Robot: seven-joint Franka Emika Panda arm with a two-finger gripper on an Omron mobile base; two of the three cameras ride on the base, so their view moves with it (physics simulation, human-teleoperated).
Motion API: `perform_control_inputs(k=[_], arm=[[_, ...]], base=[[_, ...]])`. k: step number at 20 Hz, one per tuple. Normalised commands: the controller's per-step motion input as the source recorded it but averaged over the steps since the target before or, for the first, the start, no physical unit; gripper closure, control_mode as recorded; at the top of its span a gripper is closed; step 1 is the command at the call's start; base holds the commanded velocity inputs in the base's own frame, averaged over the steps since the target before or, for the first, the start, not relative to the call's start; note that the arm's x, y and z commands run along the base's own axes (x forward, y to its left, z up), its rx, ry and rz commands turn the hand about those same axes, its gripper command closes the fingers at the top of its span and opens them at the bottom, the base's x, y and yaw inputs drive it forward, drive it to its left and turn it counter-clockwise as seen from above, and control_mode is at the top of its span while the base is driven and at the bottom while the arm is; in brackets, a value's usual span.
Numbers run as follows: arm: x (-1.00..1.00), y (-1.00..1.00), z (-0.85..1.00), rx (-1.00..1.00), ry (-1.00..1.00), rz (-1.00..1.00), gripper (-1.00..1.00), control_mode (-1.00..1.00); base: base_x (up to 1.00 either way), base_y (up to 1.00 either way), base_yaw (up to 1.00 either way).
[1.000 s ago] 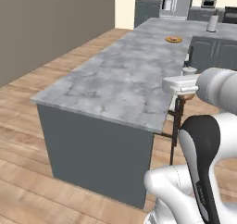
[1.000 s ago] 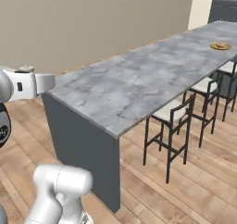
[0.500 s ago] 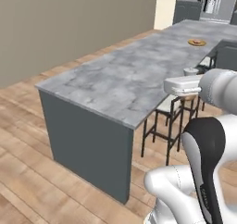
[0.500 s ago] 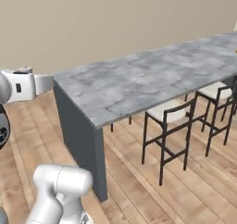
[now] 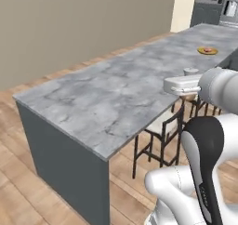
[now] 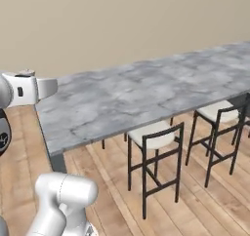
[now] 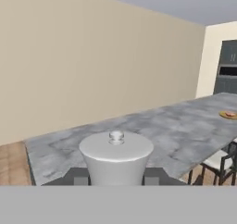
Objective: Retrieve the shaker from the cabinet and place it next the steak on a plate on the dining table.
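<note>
The end effector (image 7: 115,174) is clenched on the shaker (image 7: 115,156), whose pale top fills the lower middle of the hand view between the two dark fingertips (image 7: 76,176). The main risk from here is the long carry: the plate (image 5: 207,50) with the steak (image 5: 208,49) sits far down the surface (image 5: 116,94), well apart from the shaker, so a jolt of the base or a loose grip on the rounded body could let it slip (the body itself is hidden below the top, so how deep the grip sits I cannot tell). Setting it down blind could also knock the plate rim or drop it off the edge above the stools (image 6: 156,157). The arm is held level, its forearm stretched toward the near end of the surface, hand roughly horizontal.
</note>
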Motion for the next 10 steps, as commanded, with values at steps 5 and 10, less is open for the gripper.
perform_control_inputs(k=[5, 10], arm=[[0.0, 0.0, 0.0, 0.0, 0.0, 0.0, 1.0, 1.0], [0.0, 0.0, 0.0, 0.0, 0.0, 0.0, 1.0, 1.0]], base=[[0.42, -1.0, 0.26], [0.2, -1.0, 0.18]])
